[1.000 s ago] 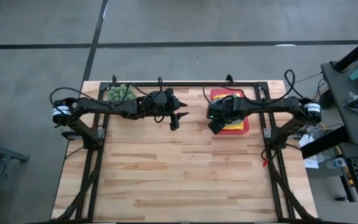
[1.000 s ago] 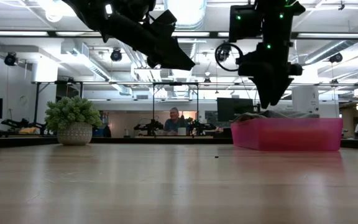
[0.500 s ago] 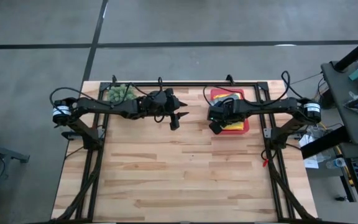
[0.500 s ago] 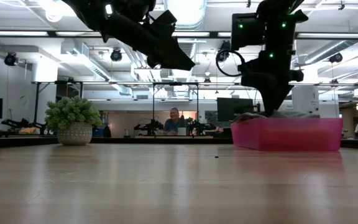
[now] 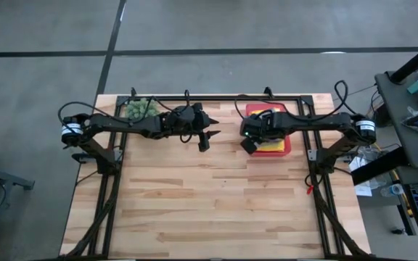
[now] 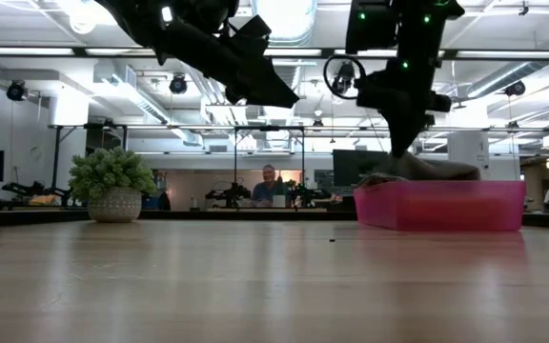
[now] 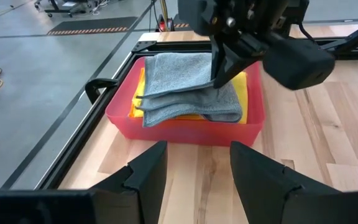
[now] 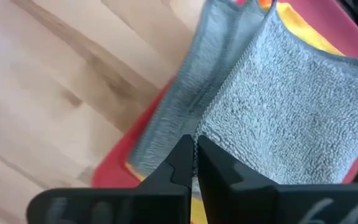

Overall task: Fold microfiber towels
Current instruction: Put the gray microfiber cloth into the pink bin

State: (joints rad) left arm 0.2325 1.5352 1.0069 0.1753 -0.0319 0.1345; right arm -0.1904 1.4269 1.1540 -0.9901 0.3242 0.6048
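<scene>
The right gripper [image 8: 194, 163] is pinched closed on the soft grey microfiber towel [image 7: 188, 84], which lies atop the yellow towel [image 7: 248, 87] in the flat pink rectangular tray [image 7: 185, 129] on the wooden bench [image 5: 216, 203]. The left gripper [image 7: 194, 171] hovers nearby, fingers apart and empty.
</scene>
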